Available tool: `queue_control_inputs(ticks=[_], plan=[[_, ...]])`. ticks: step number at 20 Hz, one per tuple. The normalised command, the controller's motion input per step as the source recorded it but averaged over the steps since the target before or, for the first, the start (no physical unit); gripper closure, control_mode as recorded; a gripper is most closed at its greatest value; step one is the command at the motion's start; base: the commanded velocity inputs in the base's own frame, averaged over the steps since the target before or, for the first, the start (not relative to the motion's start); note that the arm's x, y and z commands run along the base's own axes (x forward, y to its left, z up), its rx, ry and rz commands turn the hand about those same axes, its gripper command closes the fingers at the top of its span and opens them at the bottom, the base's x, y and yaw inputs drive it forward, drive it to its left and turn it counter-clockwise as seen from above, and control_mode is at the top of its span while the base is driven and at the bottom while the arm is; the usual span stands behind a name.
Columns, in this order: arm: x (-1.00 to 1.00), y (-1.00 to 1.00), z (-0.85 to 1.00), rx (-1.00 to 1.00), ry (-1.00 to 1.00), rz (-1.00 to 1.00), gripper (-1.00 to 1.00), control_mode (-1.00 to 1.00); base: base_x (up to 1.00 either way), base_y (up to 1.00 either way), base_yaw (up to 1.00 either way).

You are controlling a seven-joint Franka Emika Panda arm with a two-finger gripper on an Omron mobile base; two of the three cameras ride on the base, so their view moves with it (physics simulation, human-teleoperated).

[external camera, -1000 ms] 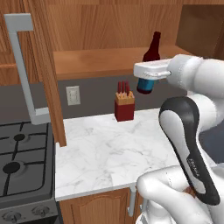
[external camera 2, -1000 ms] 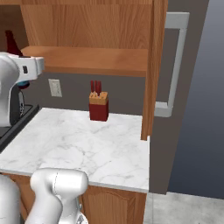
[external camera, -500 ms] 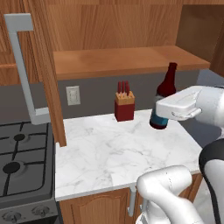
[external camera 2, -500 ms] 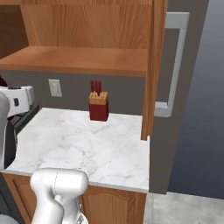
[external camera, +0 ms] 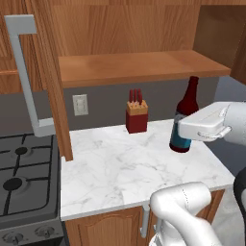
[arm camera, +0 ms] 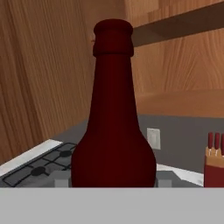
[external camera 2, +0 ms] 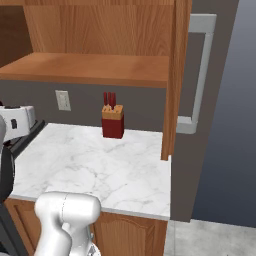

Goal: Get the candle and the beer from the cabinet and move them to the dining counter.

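The beer (external camera: 186,111), a dark red bottle with a blue label, stands upright in my gripper (external camera: 183,133), which is shut on its lower body. It hangs over the right end of the small marble worktop (external camera: 110,168), below the cabinet shelf (external camera: 134,67). In the hand view the beer (arm camera: 113,131) stands right in front of the camera between the fingertips (arm camera: 62,179). The cabinet's door (external camera: 50,81) stands open, with its long silver handle (external camera: 24,77) out to the left. The candle and the dining counter are out of view.
A red knife block (external camera: 137,116) stands at the back of the worktop by the wall, left of the bottle. A black gas stove (external camera: 24,178) adjoins the worktop on the left. The other open cabinet door (external camera 2: 175,80) hangs over the worktop's right end.
The beer has come down from shelf height and to the right with my gripper shut on it. It now hangs low over the worktop's right end.
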Motion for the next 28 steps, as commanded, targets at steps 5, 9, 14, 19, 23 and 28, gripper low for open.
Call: queue_control_inputs(ticks=[5,9,14,19,23,28], plan=[[-0.02,0.0,-0.08,0.0,0.0,0.0,1.0,1.0,-0.25,-0.01,0.02],[0.0,0.0,0.0,0.0,0.0,0.0,1.0,1.0,-0.79,-0.03,0.12],[0.0,0.0,0.0,0.0,0.0,0.0,1.0,1.0,-0.89,-0.13,0.21],[0.0,0.0,0.0,0.0,0.0,0.0,1.0,1.0,-0.59,-0.41,0.27],[0.0,0.0,0.0,0.0,0.0,0.0,1.0,1.0,-0.47,-0.73,0.33],[0.0,0.0,0.0,0.0,0.0,0.0,1.0,1.0,-0.44,-0.98,0.34]])
